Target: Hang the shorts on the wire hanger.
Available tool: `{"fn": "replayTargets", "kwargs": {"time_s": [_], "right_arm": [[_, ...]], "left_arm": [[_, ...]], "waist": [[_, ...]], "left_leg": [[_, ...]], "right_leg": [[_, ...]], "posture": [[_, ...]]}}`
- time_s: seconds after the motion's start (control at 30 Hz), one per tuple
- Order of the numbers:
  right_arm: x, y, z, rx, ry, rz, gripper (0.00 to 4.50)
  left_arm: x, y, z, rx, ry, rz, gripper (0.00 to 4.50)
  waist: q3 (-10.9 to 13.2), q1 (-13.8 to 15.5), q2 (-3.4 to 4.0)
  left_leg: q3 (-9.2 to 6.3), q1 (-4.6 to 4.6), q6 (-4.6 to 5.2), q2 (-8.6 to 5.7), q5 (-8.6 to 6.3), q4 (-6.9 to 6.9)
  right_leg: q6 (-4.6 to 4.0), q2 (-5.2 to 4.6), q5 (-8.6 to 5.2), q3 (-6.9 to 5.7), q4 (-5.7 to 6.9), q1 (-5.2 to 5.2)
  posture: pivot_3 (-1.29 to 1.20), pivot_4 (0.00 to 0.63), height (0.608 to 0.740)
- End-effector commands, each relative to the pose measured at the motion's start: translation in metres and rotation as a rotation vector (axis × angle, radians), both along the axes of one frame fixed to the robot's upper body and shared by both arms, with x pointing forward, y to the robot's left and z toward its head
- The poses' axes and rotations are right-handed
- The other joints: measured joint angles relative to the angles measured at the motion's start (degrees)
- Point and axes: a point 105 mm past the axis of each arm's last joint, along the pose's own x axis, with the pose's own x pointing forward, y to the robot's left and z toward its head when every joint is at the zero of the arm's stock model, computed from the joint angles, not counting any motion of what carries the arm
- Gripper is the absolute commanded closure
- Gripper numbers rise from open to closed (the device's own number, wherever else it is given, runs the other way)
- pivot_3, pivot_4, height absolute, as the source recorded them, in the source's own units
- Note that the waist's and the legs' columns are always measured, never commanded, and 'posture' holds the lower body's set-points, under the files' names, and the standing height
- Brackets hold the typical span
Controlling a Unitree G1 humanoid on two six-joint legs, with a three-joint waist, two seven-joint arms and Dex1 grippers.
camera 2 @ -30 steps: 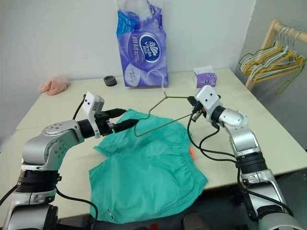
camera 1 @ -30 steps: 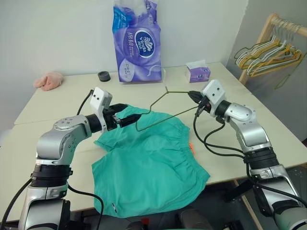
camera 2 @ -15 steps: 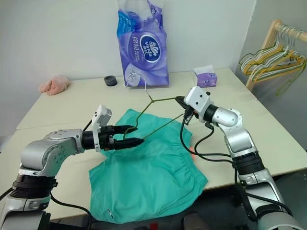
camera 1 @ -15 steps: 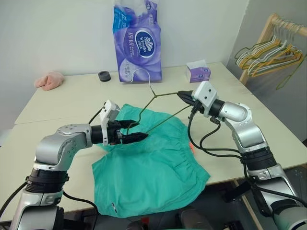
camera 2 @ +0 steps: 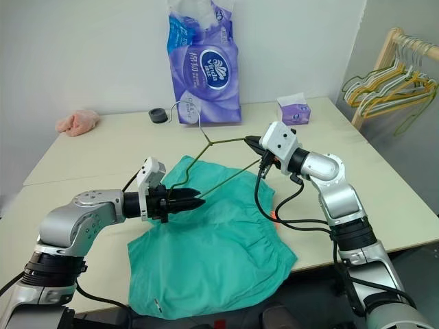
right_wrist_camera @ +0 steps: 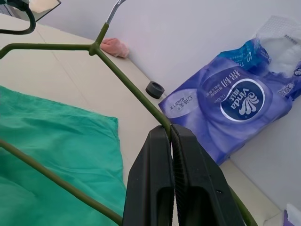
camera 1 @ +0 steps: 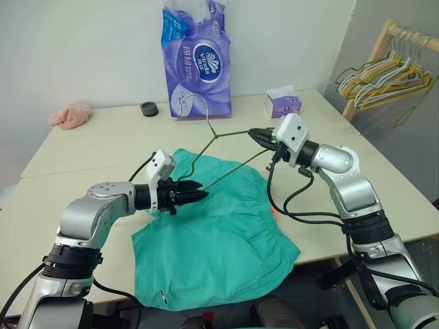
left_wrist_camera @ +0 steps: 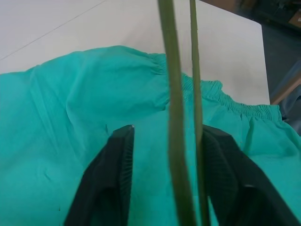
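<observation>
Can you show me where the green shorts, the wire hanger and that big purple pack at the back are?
the shorts [camera 1: 212,240]: left eye view, middle of the teal fabric.
the wire hanger [camera 1: 233,164]: left eye view, its lower bar.
the purple pack [camera 1: 195,62]: left eye view, its printed front.

We cannot tell whether the left gripper [camera 1: 197,192] grips the wire hanger [camera 1: 226,154]. The shorts [camera 1: 212,240] hang past the bench [camera 1: 82,147] edge, their lower hem hidden.
</observation>
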Motion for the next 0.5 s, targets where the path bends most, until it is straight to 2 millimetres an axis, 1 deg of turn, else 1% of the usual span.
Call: {"fn": "replayTargets", "kwargs": {"time_s": [0.03, 0.1, 0.2, 0.3, 0.33, 0.37, 0.5], "right_arm": [[-0.008, 0.005, 0.023, 0.021, -0.090, 0.033, 4.50], [-0.010, 0.006, 0.021, 0.002, -0.104, 0.042, 4.50], [-0.017, 0.007, 0.014, -0.058, -0.132, 0.075, 4.50], [-0.030, 0.010, 0.006, -0.099, -0.142, 0.137, 3.74], [-0.034, 0.009, 0.005, -0.102, -0.134, 0.155, 3.37], [-0.038, 0.008, 0.005, -0.104, -0.124, 0.170, 3.15], [-0.046, -0.006, 0.007, -0.118, -0.041, 0.193, 1.84]], "left_arm": [[-0.001, -0.002, 0.013, -0.026, -0.054, -0.012, 3.96], [-0.001, -0.003, 0.013, -0.027, -0.054, -0.012, 4.49], [0.001, 0.000, 0.012, -0.012, -0.061, 0.004, 4.49], [0.005, 0.004, 0.012, 0.014, -0.079, 0.041, 4.50], [0.007, 0.005, 0.014, 0.019, -0.085, 0.054, 4.50], [0.007, 0.006, 0.015, 0.023, -0.090, 0.061, 4.50], [0.007, 0.013, 0.017, 0.075, -0.122, 0.081, 4.50]], "waist": [[0.0, 0.0, 0.00], [0.0, 0.0, 0.00], [0.0, 0.0, 0.00], [0.0, 0.0, 0.00], [0.0, 0.0, 0.00], [0.0, 0.0, 0.00], [0.0, 0.1, 0.00]], "left_leg": [[0.00, 0.00, 0.00, 0.00, 0.00, 0.00], [0.01, 0.00, 0.00, -0.01, 0.00, 0.00], [0.01, 0.00, 0.00, -0.01, 0.00, 0.00], [0.00, 0.00, 0.00, -0.01, 0.00, 0.00], [0.00, 0.00, 0.00, 0.00, 0.00, 0.00], [-0.01, 0.00, 0.00, 0.00, 0.00, 0.00], [0.00, 0.00, 0.00, -0.01, 0.00, 0.04]], "right_leg": [[0.00, 0.00, 0.00, 0.00, 0.00, 0.00], [0.00, 0.00, 0.00, 0.02, -0.01, 0.00], [0.00, 0.00, 0.00, 0.01, -0.02, 0.01], [0.00, 0.00, 0.00, 0.00, -0.02, 0.01], [0.00, 0.00, 0.00, 0.00, -0.02, 0.01], [0.00, 0.00, 0.00, -0.01, -0.01, 0.01], [0.00, 0.00, 0.00, 0.01, 0.02, 0.01]], "posture": [[-0.25, 0.042, 0.740], [-0.25, 0.042, 0.740], [-0.25, 0.043, 0.740], [-0.25, 0.043, 0.740], [-0.25, 0.043, 0.740], [-0.25, 0.043, 0.740], [-0.25, 0.038, 0.740]]}}
